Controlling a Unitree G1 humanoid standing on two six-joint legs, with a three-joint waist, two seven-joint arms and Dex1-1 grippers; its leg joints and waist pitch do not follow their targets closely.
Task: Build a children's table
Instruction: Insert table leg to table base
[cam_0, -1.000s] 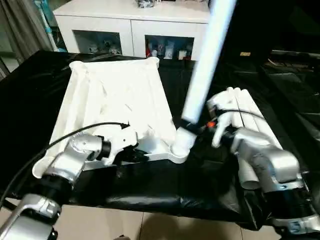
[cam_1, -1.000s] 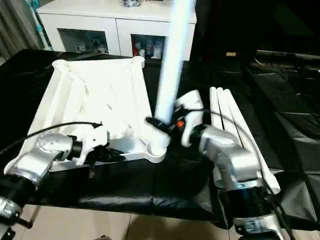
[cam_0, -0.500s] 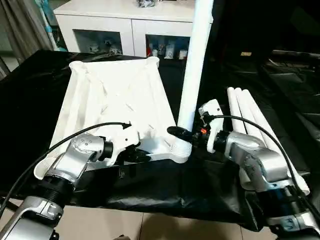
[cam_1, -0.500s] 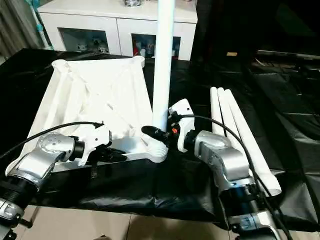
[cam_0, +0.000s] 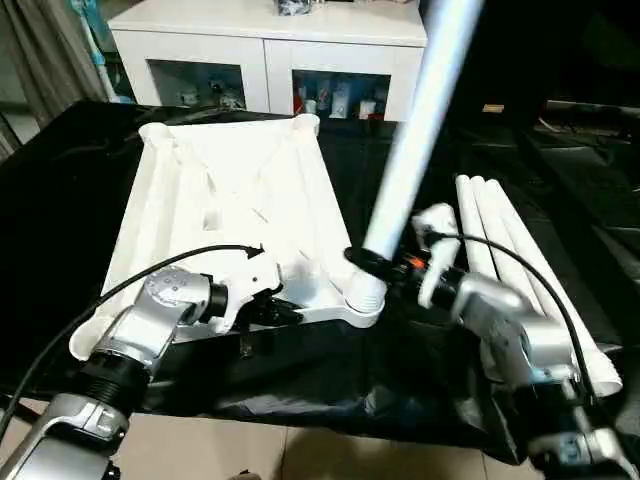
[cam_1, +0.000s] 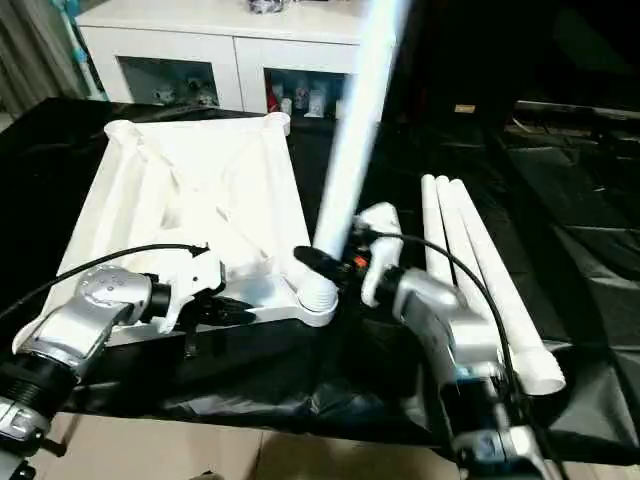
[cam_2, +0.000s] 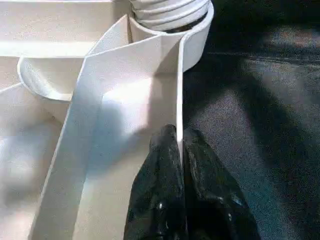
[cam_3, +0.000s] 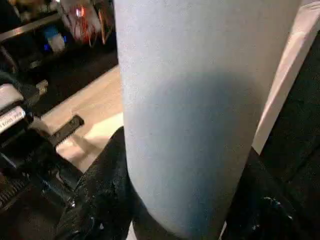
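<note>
Leg (cam_0: 415, 135) in the right pincer (cam_0: 372, 266), upright half a second ago, now tilted rightward again.

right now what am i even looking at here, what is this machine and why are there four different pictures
This is a humanoid robot with two silver arms, each ending in two black fingers. Two pictures come from cameras in its head, looking down over its arms; the other two come from a camera on each wrist.

On the black-covered surface lies a white children's tabletop, upside down, ribs showing. Beside it lie three spare legs, and behind stands a white cabinet.

The left gripper pinches the tabletop's near edge wall, as the left wrist picture shows. The right gripper clasps a fourth leg near its base; that leg sits tilted in the near corner socket.
</note>
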